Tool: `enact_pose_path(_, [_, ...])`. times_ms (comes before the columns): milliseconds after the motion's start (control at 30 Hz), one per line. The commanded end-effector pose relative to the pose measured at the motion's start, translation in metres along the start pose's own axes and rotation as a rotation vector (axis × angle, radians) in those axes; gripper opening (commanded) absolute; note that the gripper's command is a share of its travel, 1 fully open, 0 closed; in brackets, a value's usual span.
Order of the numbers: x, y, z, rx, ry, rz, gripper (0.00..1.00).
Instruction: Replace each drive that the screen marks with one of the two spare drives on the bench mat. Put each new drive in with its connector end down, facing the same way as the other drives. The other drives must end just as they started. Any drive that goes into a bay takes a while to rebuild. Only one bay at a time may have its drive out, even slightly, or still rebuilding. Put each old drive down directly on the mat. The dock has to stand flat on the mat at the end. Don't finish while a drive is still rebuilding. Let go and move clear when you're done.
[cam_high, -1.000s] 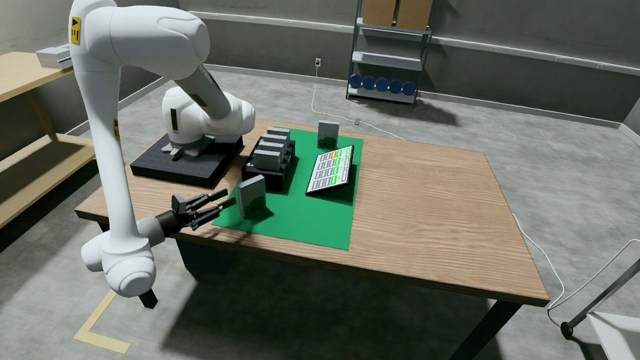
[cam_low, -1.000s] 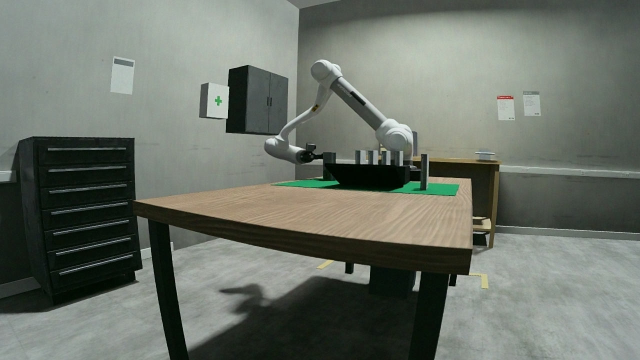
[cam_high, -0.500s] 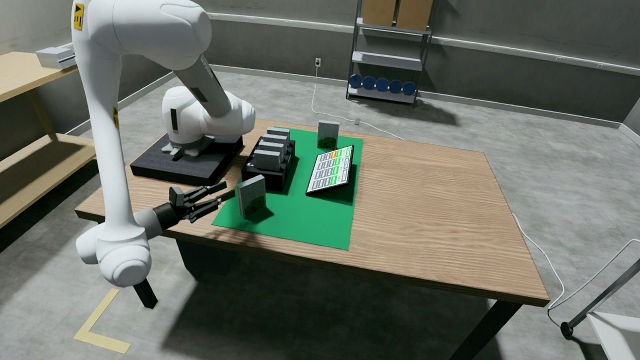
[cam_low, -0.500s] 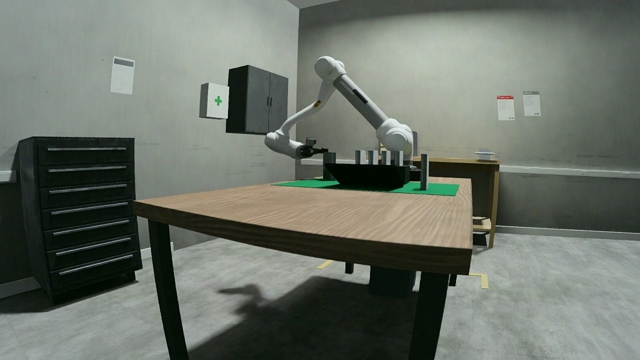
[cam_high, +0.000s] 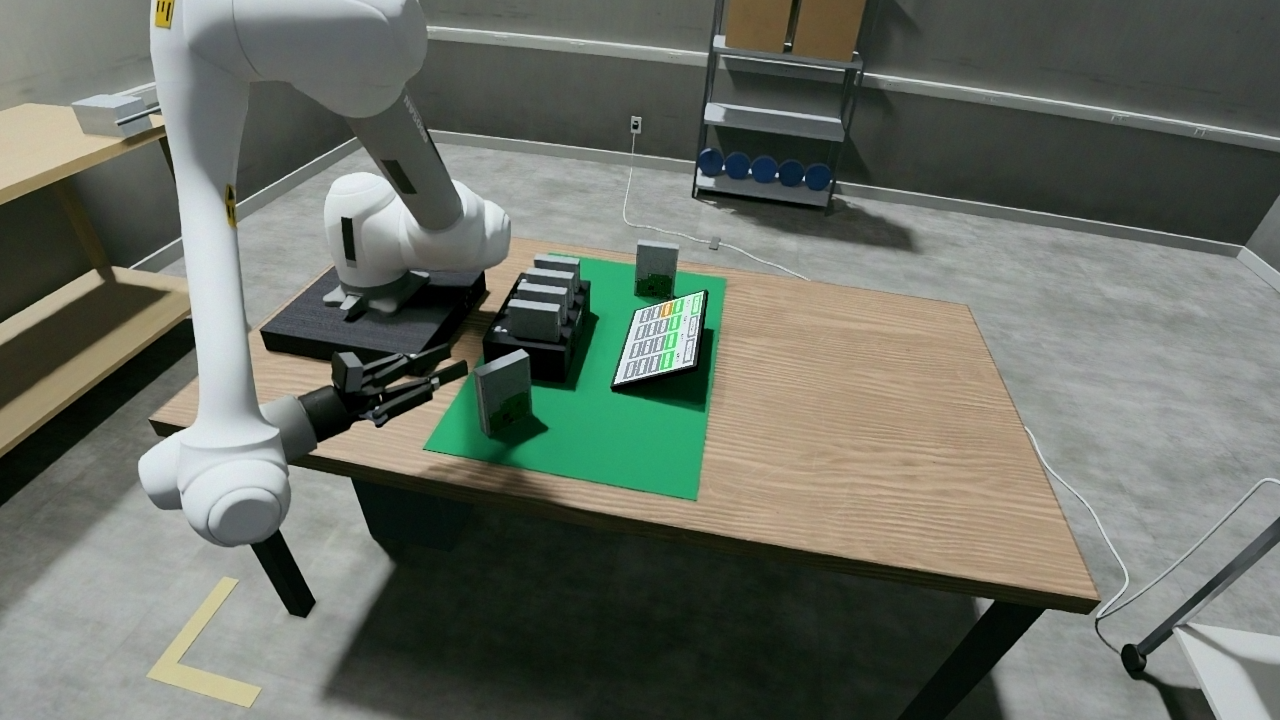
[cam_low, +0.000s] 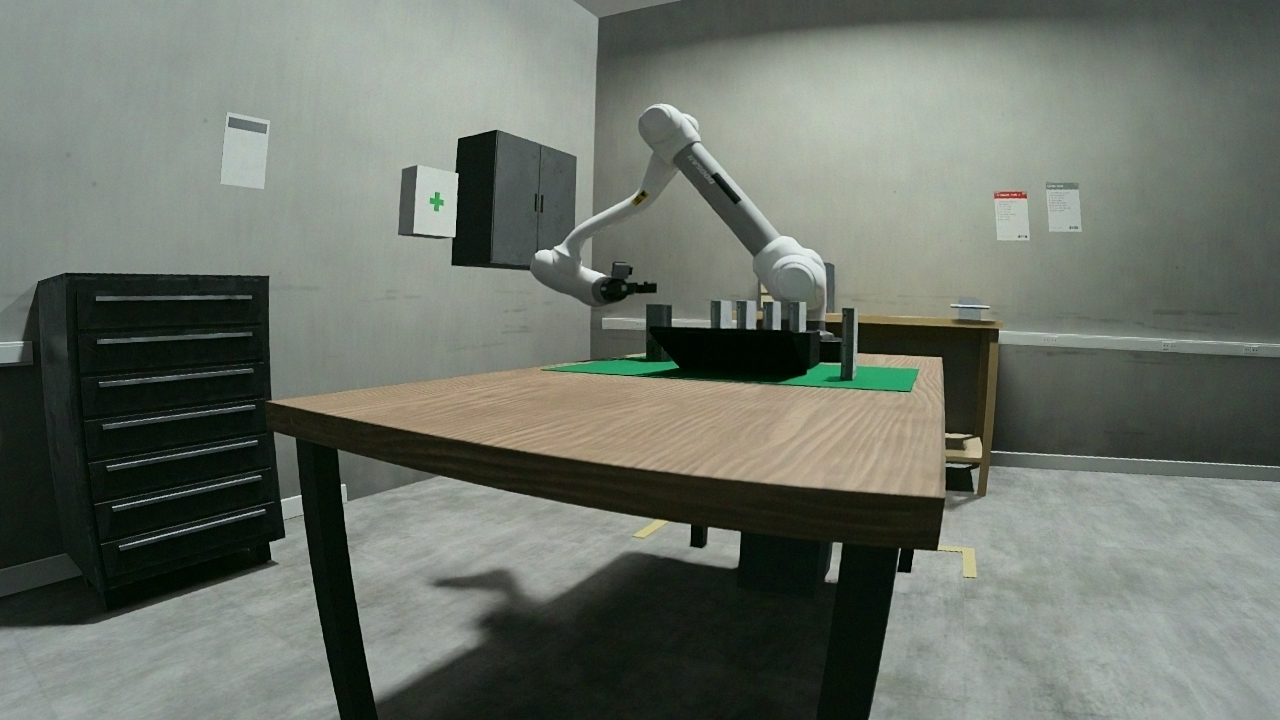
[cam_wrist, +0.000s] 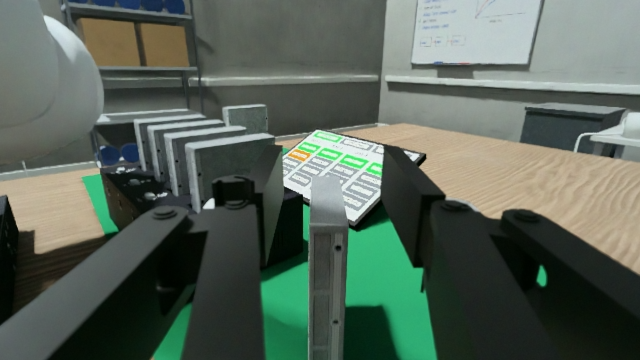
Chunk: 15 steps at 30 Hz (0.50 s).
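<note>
- Gripper (cam_high: 458, 358) (cam_low: 656, 287) (cam_wrist: 332, 171): jaws spread, holding nothing, probably levelled to straddle the standing drive's narrow edge.
- Nearer drive (cam_high: 504, 394) (cam_low: 658, 333) (cam_wrist: 327, 270): upright on the mat (cam_high: 617, 447) (cam_low: 881, 377) (cam_wrist: 385, 280), presumably for a side grasp.
- Dock (cam_high: 543, 358) (cam_wrist: 287, 230): four drives upright, seemingly seated.
- Screen (cam_high: 660, 340) (cam_wrist: 345, 175): tilted, displaying one orange mark.

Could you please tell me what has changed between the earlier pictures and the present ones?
The gripper moved upward, its fingers pointing towards the nearer spare drive. Nothing was taken hold of or let go. Both spare drives, the dock and the screen stayed where they were.
</note>
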<state>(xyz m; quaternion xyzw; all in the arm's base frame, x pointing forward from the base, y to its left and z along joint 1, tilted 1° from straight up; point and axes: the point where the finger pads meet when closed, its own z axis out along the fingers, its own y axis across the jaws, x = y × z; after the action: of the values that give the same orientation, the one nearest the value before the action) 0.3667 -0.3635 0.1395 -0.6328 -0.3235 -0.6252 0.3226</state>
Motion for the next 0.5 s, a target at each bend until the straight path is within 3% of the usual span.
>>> enact_pose_path(0, [0.010, 0.000, 0.000, 0.000, 0.000, -0.001, 0.40])
enact_pose_path(467, [0.032, 0.000, 0.000, 0.000, 0.000, -0.001, 0.40])
